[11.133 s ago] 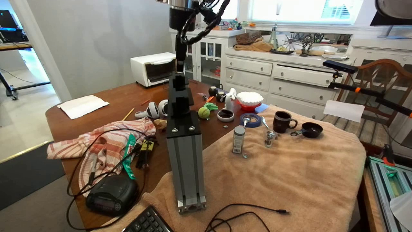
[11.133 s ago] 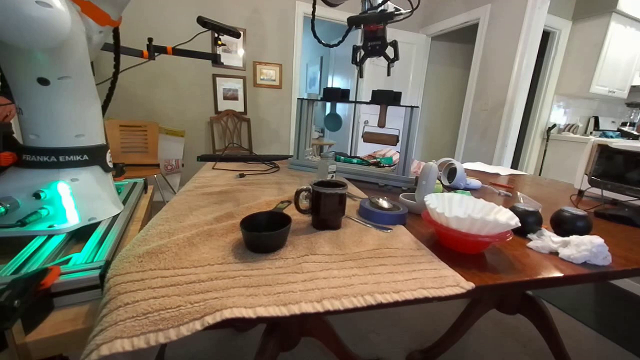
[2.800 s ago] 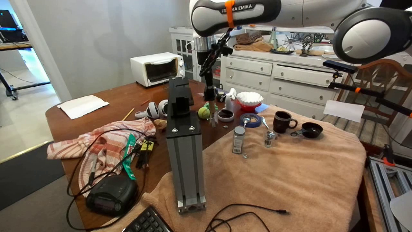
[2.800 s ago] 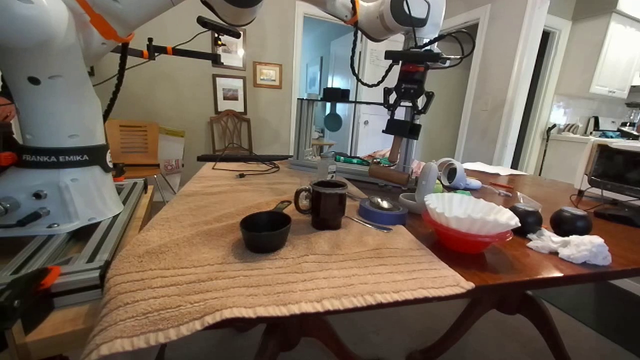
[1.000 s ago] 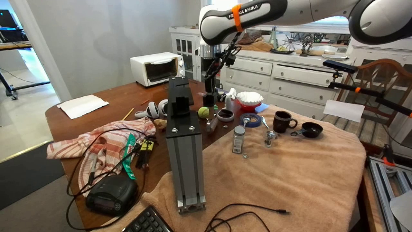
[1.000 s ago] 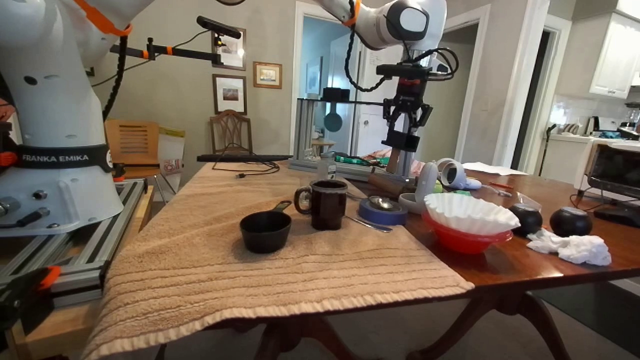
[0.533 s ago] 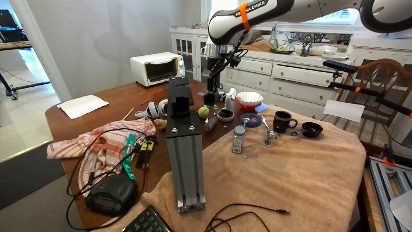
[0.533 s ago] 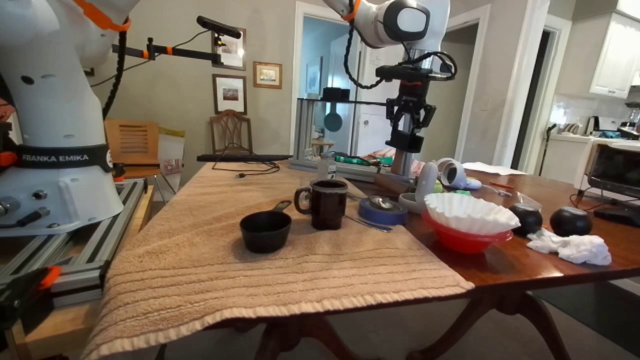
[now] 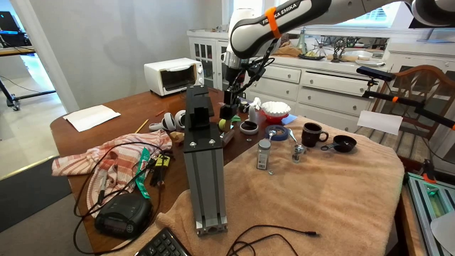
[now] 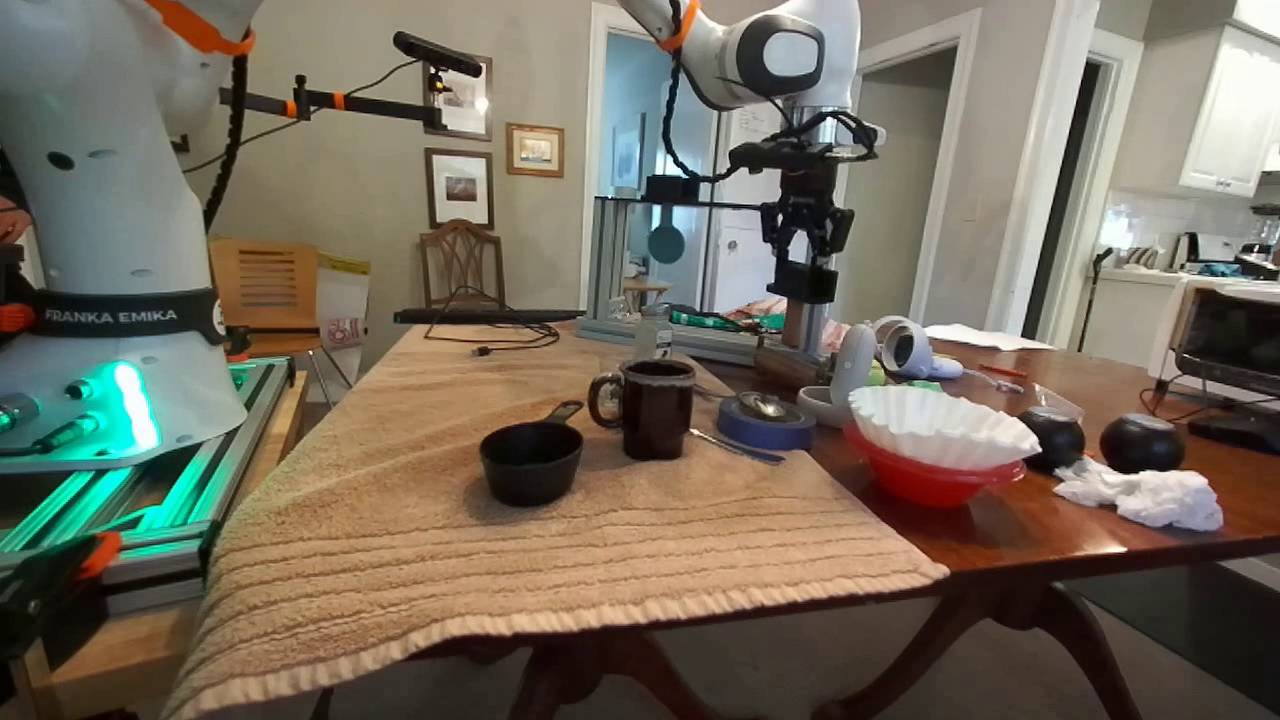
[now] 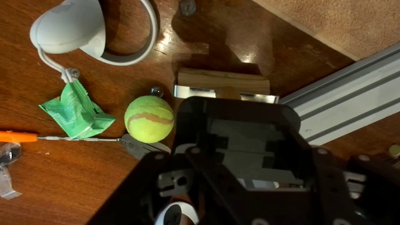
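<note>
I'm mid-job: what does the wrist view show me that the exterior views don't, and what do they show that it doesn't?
Only the wrist view shows the metal blade beside the tennis ball.

Only the exterior views show the dark mug, black cup, blue tape, red bowl and toaster oven.

All share the gripper closed on the black block, the wooden roller below it, the tennis ball, green wrapper and part of the tan towel.
</note>
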You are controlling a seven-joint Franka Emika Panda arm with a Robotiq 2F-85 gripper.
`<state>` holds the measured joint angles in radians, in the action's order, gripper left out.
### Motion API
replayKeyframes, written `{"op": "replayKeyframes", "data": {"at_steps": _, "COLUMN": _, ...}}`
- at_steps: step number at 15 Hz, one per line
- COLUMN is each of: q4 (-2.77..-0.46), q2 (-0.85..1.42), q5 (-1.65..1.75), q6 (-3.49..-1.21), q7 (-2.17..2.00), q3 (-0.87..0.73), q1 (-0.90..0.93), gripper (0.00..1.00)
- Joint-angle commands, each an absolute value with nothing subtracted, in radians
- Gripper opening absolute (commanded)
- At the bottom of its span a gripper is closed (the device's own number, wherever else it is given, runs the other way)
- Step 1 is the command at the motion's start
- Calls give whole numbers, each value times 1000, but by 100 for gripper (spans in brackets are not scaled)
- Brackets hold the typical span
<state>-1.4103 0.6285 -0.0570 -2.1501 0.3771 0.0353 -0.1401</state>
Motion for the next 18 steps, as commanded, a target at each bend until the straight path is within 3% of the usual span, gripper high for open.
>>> {"op": "replayKeyframes", "data": {"at_steps": 1, "q4": -1506, "q2": 573, "q5": 16, "q6": -2194, "q7": 335, "q3": 8, "q1": -100, "gripper": 34}}
{"op": "replayKeyframes", "data": {"at_steps": 18, "q4": -1631, "q2": 524, "q5": 165, "q6": -2082, "q7": 521, "q3": -7, "q1": -114, "gripper": 34}}
